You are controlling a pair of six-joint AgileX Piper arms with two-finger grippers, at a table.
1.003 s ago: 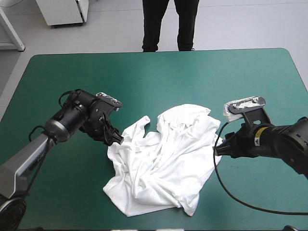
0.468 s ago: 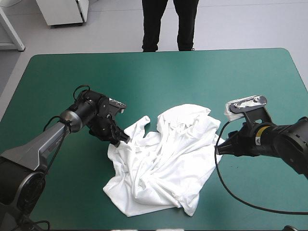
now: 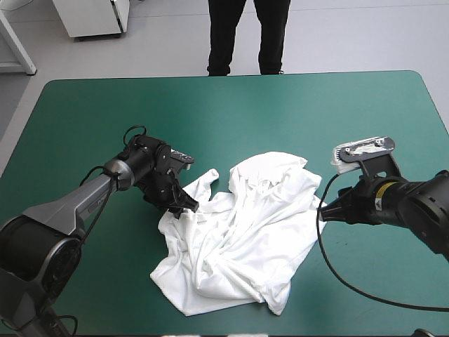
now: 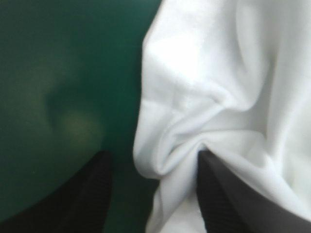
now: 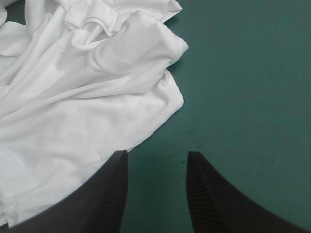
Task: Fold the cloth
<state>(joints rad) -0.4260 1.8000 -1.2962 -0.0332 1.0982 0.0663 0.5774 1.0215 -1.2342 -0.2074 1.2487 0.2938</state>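
Near the middle of the table [image 3: 337, 105], a little toward its near edge, the white T-shirt [image 3: 238, 239] lies as a crumpled, loosely spread heap. It is creased all over, with one lobe reaching toward one o'clock and a rounded corner at about seven o'clock. The left gripper [image 3: 189, 207] is down at the heap's ten o'clock edge, its arm coming in low across the teal-green cover [image 3: 91, 126] from about eight o'clock. Seen from the left wrist, its black fingers [image 4: 95, 194] stand moderately apart and unclamped, and a bunched fold of the shirt's edge is pushed up between them. One finger is over bare cover, while the other is pressed into the cloth with white fabric on both its sides. The right gripper [image 3: 321, 215] sits at the heap's three o'clock side, just beside the shirt's border and well above the table. From the right wrist, its fingers [image 5: 209, 194] are parted by a narrower gap that shows only bare cover, with no cloth in it. The shirt's hemmed edge lies ahead of that gripper and off to one side, and the nearer finger overlaps the hem in the picture. Whether that finger touches the fabric cannot be told.
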